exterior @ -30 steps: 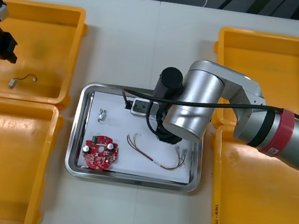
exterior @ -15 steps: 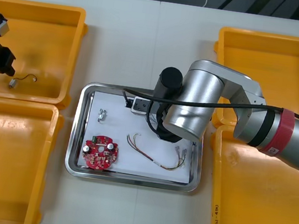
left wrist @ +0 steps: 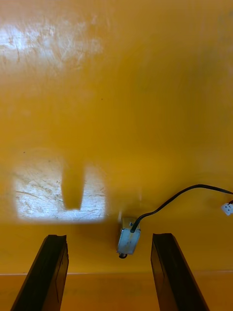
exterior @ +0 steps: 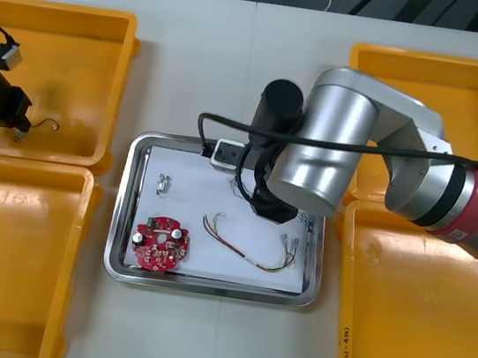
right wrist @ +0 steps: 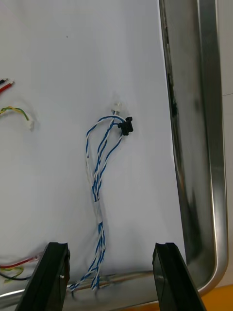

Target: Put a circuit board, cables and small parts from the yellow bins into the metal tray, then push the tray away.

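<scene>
Since a second ago my right fingers rose off the tray, spread apart, blue-and-white cable left inside. Left fingers dropped over the small metal part in the bin, apart too, ready to grab.

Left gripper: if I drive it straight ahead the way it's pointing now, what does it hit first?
Most likely the small metal part on the end of a black cable, which lies between the fingers of the open left gripper. Just behind it is the yellow bin floor. Depth is hard to judge.
</scene>
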You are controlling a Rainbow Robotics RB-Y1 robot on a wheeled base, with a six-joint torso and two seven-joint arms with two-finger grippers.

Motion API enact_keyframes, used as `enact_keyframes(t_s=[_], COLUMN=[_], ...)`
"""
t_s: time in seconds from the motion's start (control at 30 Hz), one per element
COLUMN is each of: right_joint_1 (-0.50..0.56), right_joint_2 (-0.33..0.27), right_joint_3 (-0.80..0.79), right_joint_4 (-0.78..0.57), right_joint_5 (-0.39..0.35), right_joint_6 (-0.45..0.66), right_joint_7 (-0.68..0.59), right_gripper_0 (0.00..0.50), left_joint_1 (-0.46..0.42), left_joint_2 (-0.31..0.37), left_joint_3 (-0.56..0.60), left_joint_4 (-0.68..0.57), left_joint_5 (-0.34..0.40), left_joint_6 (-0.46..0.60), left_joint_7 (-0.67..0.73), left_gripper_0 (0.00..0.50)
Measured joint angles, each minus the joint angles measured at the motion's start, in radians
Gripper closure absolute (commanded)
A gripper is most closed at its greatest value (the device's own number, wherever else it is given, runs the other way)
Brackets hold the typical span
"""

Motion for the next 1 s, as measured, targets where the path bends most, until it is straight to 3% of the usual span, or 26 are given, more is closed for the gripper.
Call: enact_keyframes(t_s=[0.23, 0.4, 0.53, 0.77, 1.0], right_joint_1=[0.000, 0.000, 0.000, 0.000, 0.024], right_joint_2=[-0.048, -0.085, -0.115, -0.162, -0.204], right_joint_3=[-0.136, -0.223, -0.286, -0.367, -0.463], right_joint_4=[-0.064, -0.101, -0.114, -0.115, -0.127], right_joint_5=[-0.129, -0.219, -0.289, -0.369, -0.404], right_joint_6=[0.074, 0.152, 0.201, 0.294, 0.355], right_joint_7=[-0.159, -0.206, -0.327, -0.371, -0.460], right_gripper_0=[0.000, 0.000, 0.000, 0.000, 0.000], left_joint_1=[0.008, 0.008, 0.009, 0.013, 0.013], left_joint_2=[-0.010, -0.017, -0.020, -0.027, -0.036], left_joint_3=[0.000, 0.000, 0.000, 0.000, 0.000], left_joint_4=[0.000, 0.000, 0.000, 0.000, 0.000], left_joint_5=[-0.001, -0.002, -0.006, -0.021, -0.034], left_joint_6=[-0.005, -0.005, -0.005, -0.005, -0.007], left_joint_7=[0.000, 0.000, 0.000, 0.000, 0.000], left_gripper_0=[0.000, 0.000, 0.000, 0.000, 0.000])
